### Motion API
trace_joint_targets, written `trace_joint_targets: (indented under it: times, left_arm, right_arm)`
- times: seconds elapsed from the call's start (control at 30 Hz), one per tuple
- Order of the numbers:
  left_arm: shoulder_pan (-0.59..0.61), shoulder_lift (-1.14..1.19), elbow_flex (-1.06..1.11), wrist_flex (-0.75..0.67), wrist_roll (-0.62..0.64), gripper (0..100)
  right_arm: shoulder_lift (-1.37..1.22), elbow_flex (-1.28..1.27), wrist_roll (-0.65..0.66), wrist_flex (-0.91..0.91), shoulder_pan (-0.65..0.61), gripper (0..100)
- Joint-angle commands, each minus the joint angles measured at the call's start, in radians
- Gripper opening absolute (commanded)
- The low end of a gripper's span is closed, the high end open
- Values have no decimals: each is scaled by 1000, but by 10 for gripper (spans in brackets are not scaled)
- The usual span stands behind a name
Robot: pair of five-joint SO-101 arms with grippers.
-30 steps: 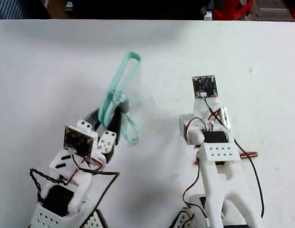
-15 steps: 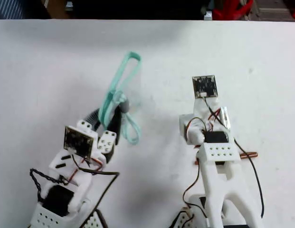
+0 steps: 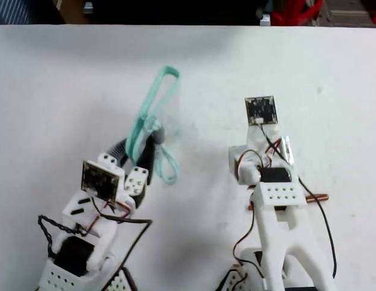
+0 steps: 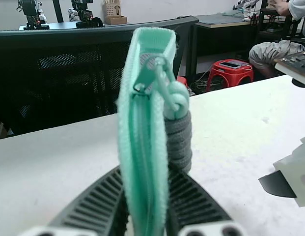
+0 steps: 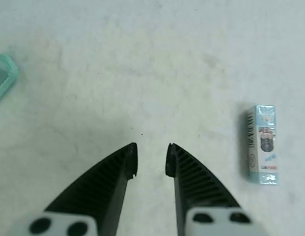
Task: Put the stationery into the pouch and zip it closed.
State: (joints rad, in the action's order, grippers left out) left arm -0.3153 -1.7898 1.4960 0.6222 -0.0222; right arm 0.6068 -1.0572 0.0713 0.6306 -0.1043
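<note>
A mint-green pouch point(image 3: 154, 112) stands on its edge on the white table, left of centre. From above its rim reads as a long narrow loop. My left gripper point(image 3: 145, 159) is shut on its near end. In the left wrist view the pouch point(image 4: 142, 147) rises between the black fingers point(image 4: 191, 201), with its zipper slider point(image 4: 151, 66) and knotted pull cord point(image 4: 174, 98) at the far top. My right gripper point(image 5: 151, 160) hangs over bare table, narrowly open with nothing in it. A small light-blue stationery box point(image 5: 263, 143) lies flat beside it, apart from the fingers.
A grey ribbed piece point(image 4: 180, 140) sits against the pouch's side. The pouch's corner point(image 5: 2, 78) shows far off in the right wrist view. The right arm's body point(image 3: 275, 194) stands at the front right. A black mesh chair point(image 4: 69, 73) stands beyond the table's far edge.
</note>
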Motion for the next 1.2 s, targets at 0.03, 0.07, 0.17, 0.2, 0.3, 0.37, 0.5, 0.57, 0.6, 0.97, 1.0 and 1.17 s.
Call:
trace_joint_targets:
  times: [0.03, 0.07, 0.17, 0.2, 0.3, 0.37, 0.5, 0.57, 0.6, 0.97, 1.0, 1.17]
  left_arm:
    - [-13, -1, -6, -28, -31, 57]
    - [-13, -1, -6, -28, -31, 57]
    - [-13, -1, -6, -28, -31, 57]
    - [-13, -1, -6, -28, -31, 57]
    - [-13, -1, -6, -28, -32, 57]
    - [-13, -1, -6, -28, -32, 57]
    - [-13, -1, -6, -28, -34, 57]
    - [-13, -1, -6, -28, -34, 57]
    - [-13, -1, -6, -28, -34, 57]
    - [-13, -1, -6, -28, -34, 57]
    - [-13, -1, -6, -28, -35, 57]
    - [-13, -1, -6, -28, -35, 57]
  right_arm:
    - [4, 5, -9, -15, 2, 104]
    - [4, 5, -9, -15, 2, 104]
    - [4, 5, -9, -15, 2, 104]
    - [4, 5, -9, -15, 2, 104]
    - [4, 5, -9, -15, 2, 104]
    - [4, 5, -9, -15, 2, 104]
    - [4, 5, -9, -15, 2, 104]
    - [4, 5, -9, -15, 2, 104]
    - [5, 5, -9, -15, 4, 104]
    - [12, 21, -183, -13, 171, 107]
    - [12, 25, -187, -12, 174, 115]
    - [12, 26, -187, -5, 200, 224]
